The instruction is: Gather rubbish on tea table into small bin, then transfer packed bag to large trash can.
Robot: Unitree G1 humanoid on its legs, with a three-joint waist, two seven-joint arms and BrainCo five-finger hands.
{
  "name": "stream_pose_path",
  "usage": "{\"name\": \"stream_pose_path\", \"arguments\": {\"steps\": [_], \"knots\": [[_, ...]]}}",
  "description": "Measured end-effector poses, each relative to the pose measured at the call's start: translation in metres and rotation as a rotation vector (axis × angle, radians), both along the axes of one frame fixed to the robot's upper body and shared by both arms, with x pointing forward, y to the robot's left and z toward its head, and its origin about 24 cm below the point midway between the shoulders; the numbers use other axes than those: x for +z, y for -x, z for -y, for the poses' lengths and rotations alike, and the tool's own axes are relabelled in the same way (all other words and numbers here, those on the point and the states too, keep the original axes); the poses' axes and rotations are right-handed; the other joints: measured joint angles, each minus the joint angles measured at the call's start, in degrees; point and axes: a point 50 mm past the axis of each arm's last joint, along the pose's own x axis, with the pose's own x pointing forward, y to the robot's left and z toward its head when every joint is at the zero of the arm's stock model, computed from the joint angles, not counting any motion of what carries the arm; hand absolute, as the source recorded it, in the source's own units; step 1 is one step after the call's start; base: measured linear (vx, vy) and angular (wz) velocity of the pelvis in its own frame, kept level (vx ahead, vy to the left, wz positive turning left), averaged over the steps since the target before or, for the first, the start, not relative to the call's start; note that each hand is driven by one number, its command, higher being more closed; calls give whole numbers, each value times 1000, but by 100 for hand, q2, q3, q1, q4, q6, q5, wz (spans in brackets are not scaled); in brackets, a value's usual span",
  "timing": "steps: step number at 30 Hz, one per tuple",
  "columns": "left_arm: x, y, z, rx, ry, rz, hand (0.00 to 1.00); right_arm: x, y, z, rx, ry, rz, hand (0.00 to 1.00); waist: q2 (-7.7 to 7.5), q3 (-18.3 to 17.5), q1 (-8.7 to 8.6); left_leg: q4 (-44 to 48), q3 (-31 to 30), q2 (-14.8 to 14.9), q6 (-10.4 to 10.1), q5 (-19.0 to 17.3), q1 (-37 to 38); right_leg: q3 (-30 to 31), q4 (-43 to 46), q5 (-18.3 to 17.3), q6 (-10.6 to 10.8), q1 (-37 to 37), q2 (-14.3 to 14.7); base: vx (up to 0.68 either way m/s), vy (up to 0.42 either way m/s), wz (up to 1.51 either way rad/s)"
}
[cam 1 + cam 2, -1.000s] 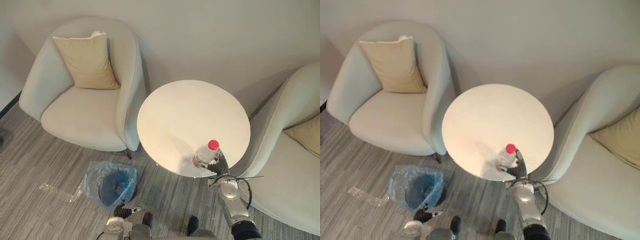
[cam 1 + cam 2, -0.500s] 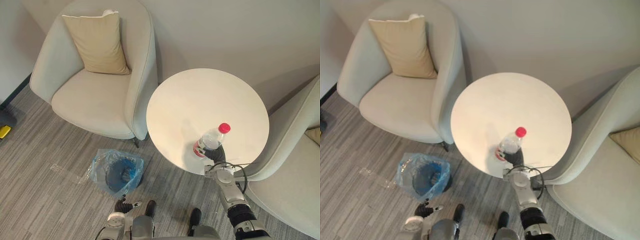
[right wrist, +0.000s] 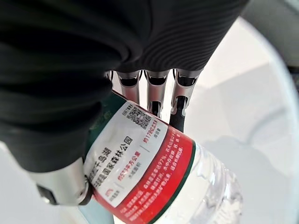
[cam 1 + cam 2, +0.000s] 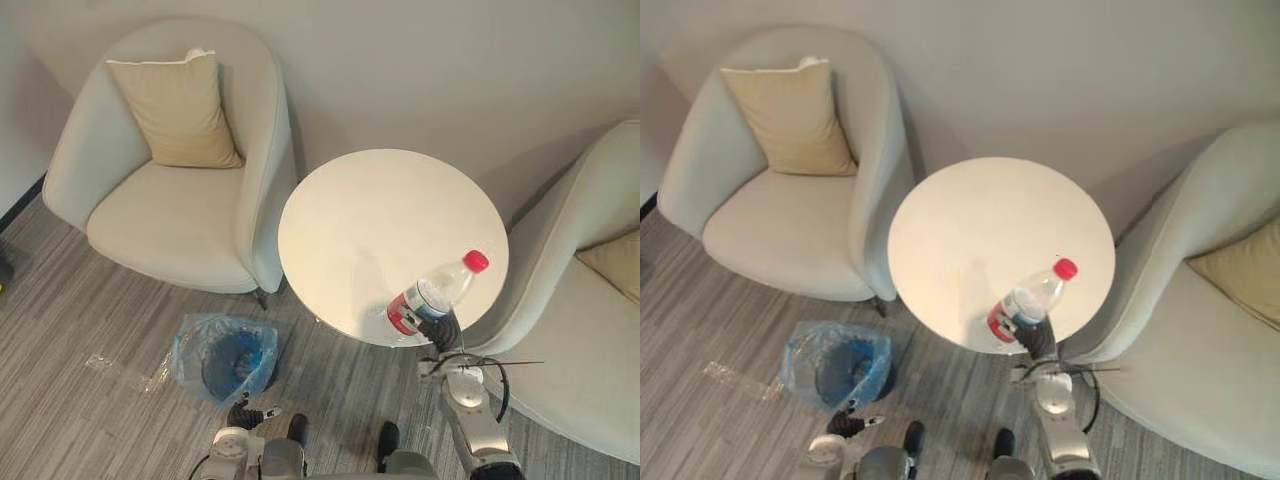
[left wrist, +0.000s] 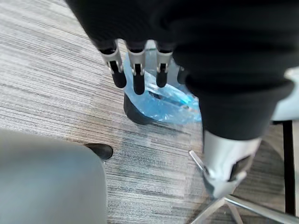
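The right hand (image 4: 441, 331) clasped the plastic bottle (image 4: 432, 294) by its labelled lower body, tilted over the tea table (image 4: 370, 215)'s near edge; it looked light, thin-walled and slippery, so that labelled band suited gripping.

— Where does the head pair look from?
— High up, straight down on the round table (image 4: 380, 215); both eyes share it, the armchair (image 4: 170, 215) at ten o'clock and the bin (image 4: 228, 362) at eight.
— And the wrists?
— Left one's low over the floor (image 5: 51, 93), facing that bin. Right one's pressed close to the bottle (image 3: 149, 172), table behind it.
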Motion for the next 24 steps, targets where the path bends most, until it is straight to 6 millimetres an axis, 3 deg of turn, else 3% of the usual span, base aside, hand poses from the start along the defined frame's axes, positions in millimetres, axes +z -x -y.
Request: {"name": "stream_pose_path", "arguments": {"steps": [5, 10, 24], "knots": [[-2, 5, -1, -18, -12, -28, 0, 2, 16, 3, 1, 41, 3, 100, -53, -172, -54, -3, 123, 5, -1, 1, 63, 135, -78, 72, 36, 31, 10, -41, 14, -15], [-3, 9, -1, -37, -18, -42, 0, 6, 19, 1, 19, 65, 19, 100, -123, -296, -85, -14, 254, 8, 1, 2, 130, 264, -124, 142, 50, 40, 11, -25, 21, -13], [-8, 17, 8, -41, 14, -70, 0, 12, 29, -9, 65, 171, 38, 100, -39, -460, -131, -36, 87, -27, 2, 59, 297, 26, -249, 172, 76, 412, -25, -35, -1, 7]]}}
